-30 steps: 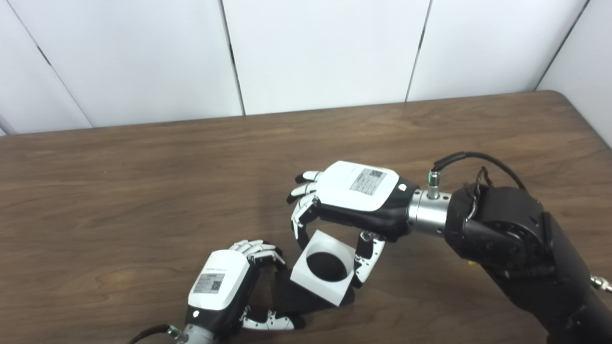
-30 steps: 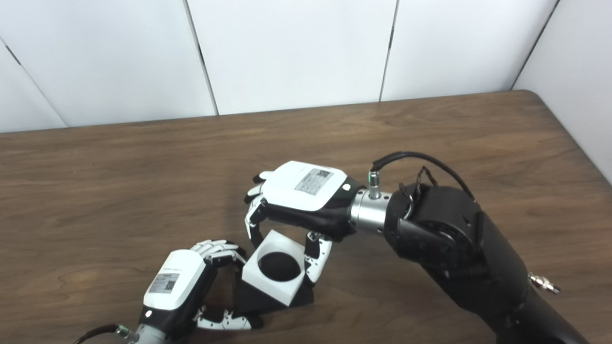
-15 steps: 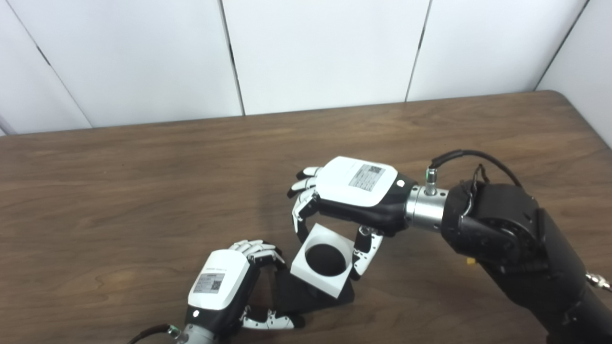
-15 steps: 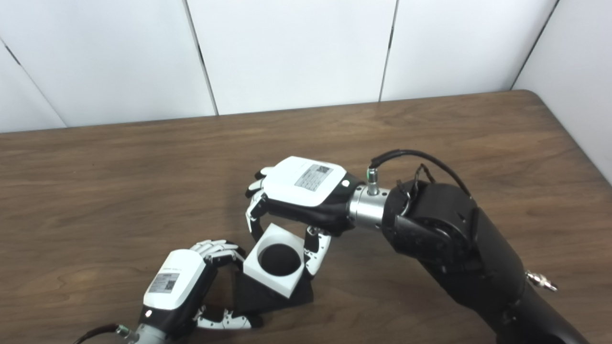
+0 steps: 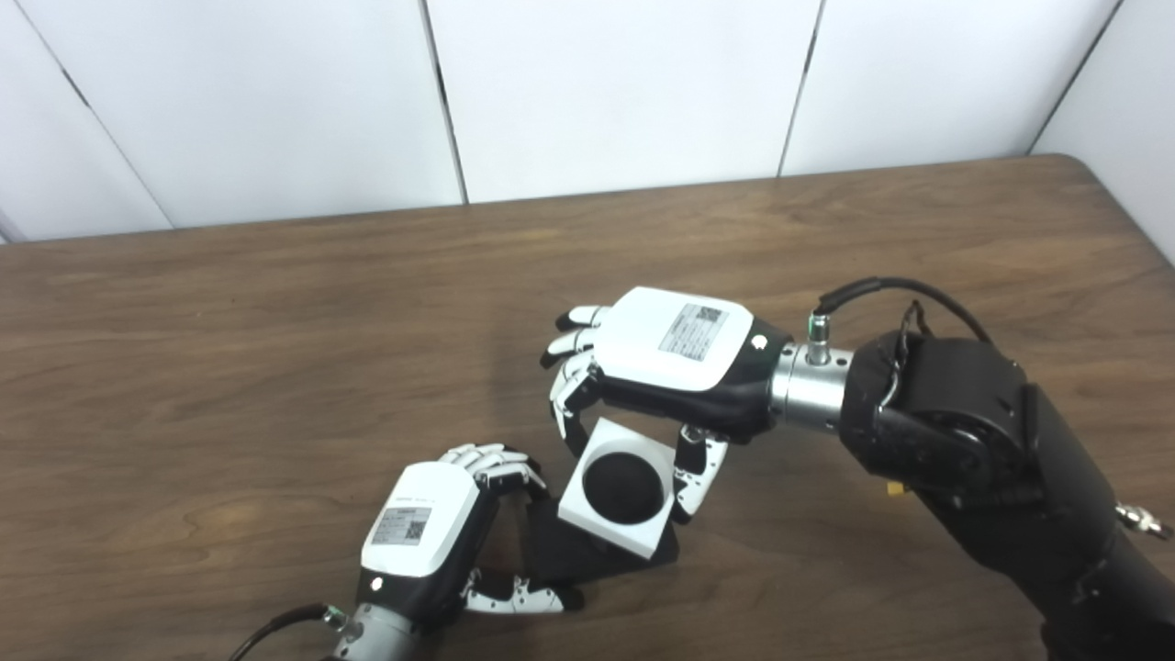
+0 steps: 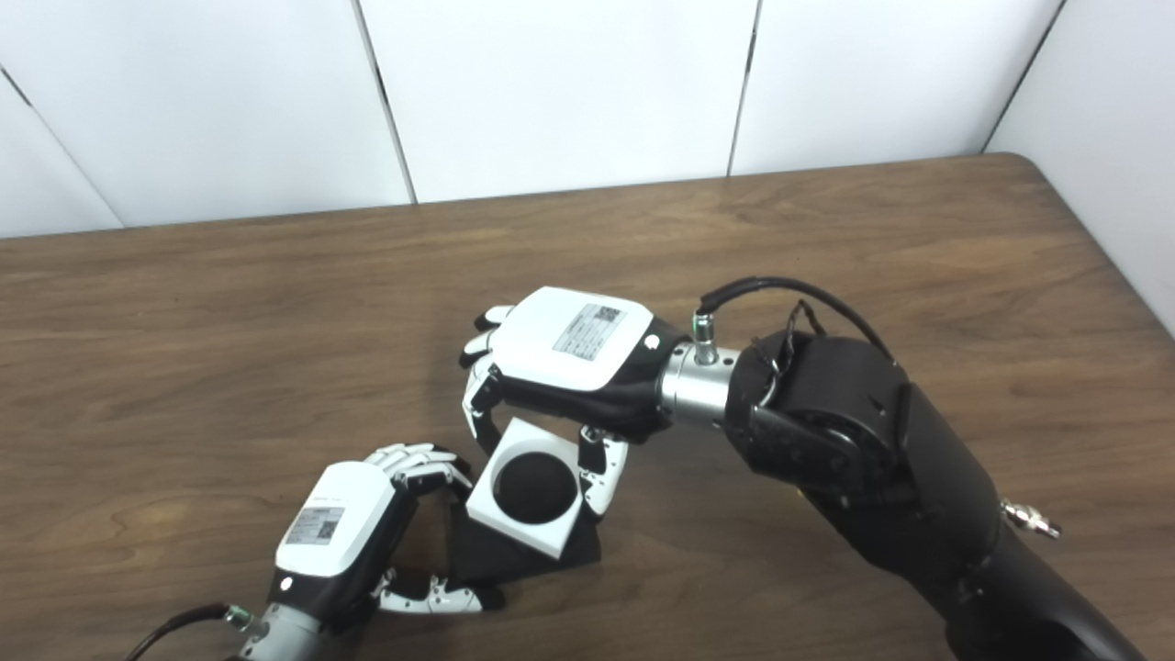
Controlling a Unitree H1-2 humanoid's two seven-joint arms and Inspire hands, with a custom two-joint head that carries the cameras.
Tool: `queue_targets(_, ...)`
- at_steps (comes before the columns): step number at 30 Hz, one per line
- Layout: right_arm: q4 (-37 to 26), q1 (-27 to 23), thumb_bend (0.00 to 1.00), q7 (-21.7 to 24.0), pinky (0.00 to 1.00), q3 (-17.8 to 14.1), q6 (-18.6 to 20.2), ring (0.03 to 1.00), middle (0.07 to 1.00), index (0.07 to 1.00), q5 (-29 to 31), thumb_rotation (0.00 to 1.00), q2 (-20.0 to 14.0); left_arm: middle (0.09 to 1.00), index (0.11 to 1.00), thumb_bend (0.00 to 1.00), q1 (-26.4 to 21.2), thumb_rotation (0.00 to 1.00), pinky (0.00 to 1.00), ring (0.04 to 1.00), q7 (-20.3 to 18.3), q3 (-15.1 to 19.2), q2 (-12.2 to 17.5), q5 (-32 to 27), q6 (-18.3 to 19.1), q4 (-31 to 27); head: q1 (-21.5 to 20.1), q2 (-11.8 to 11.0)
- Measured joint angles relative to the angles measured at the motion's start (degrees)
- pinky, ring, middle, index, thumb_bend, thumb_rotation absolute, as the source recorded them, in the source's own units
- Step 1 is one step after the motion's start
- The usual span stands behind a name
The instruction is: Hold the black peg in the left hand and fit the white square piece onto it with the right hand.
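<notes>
Near the 6 o'clock edge of the brown wooden surface (image 5: 275,303): left hand (image 5: 427,542), fingers curled around the base of the black peg (image 5: 574,560), most of that base hidden under the white square piece (image 5: 617,487). Just toward 1 o'clock from it: right hand (image 5: 665,367), closed on the white piece from above, fingers (image 5: 569,413) on the far edge and thumb (image 5: 693,468) on the near-right edge. Round hole of the piece filled with black, so probably already lowered over the peg top; depth of seating impossible to tell. Piece slightly rotated against the dark base below.

Handling, as a judgement: rigid, light, likely printed plastic, smooth-faced and a little slippery under hard fingertips. Best taken on two opposite flat sides, clear of the hole, as here. No give in either part, so any tilt likely to jam the fit; straight, even pressure along the peg axis called for. Peg best gripped low, leaving the top free.
</notes>
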Motion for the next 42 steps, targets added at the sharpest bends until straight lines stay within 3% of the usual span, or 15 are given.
queue_targets(17,4.1,0.5,0.52,0.3,0.93,-0.8,-1.1,0.868,0.702,0.481,0.9,0.13,0.0,0.743,0.490,0.51,0.0,0.05,0.80,0.792,-0.1,-0.2,-0.1,-0.1,0.0,-0.3,0.0,0.4)
queue_targets(35,4.4,0.5,0.52,0.0,0.92,-1.3,-2.6,0.865,0.712,0.492,-0.2,0.15,0.0,0.745,0.490,0.51,0.0,0.05,0.80,0.793,-0.2,-0.2,-0.3,-0.2,0.4,-0.7,-0.1,0.4)
queue_targets(36,4.4,0.5,0.74,0.0,0.92,-1.3,-2.6,0.867,0.713,0.541,-0.3,0.19,0.0,0.745,0.490,0.51,0.0,0.05,0.80,0.792,-0.2,-0.3,-0.3,-0.2,0.5,-0.7,-0.1,0.4)
queue_targets(38,4.4,0.5,0.94,0.3,0.92,-1.3,-2.5,0.870,0.718,0.586,-0.7,0.23,0.0,0.745,0.490,0.51,0.0,0.05,0.80,0.792,-0.2,-0.3,-0.3,-0.2,0.5,-0.7,-0.1,0.4)
queue_targets(42,4.4,0.6,1.00,0.8,0.92,-1.6,-2.2,0.868,0.720,0.599,-1.4,0.28,0.0,0.745,0.490,0.51,0.0,0.05,0.81,0.794,-0.2,-0.2,-0.2,-0.2,0.5,-0.8,-0.1,0.4)
